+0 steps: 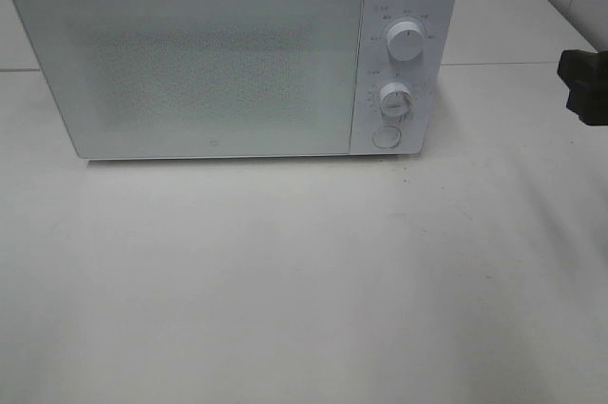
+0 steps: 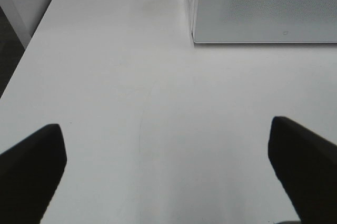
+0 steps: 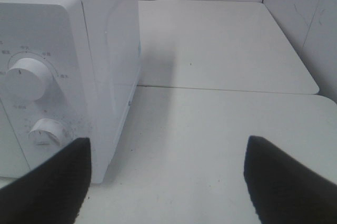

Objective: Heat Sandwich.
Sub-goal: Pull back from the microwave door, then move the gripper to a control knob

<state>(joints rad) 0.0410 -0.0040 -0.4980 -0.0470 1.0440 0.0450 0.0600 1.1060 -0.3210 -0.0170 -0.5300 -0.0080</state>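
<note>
First, left gripper [image 2: 166, 129]: jaws spread to full width, nothing between them, over the white table [image 2: 131, 76]. Right gripper [image 3: 168, 142]: likewise wide apart and empty, just beside the control side of the microwave [image 3: 100, 50], with upper knob [image 3: 23, 79] and lower knob [image 3: 47, 132] near one finger. Further out, microwave door [image 1: 190, 62] shut, frosted front opaque.

Sandwich: in none of the three views (possibly behind the door, possibly off-frame; cannot tell which). Judged light, soft and layered, so apt to squash or shear apart under a hard pinch. Best taken gently across both outer faces with the layers pressed together, or from opposite edges low down.

Right arm [image 1: 584, 86] cut off at the high view's right edge, only a dark block showing. Dial lettering too small to read.
</note>
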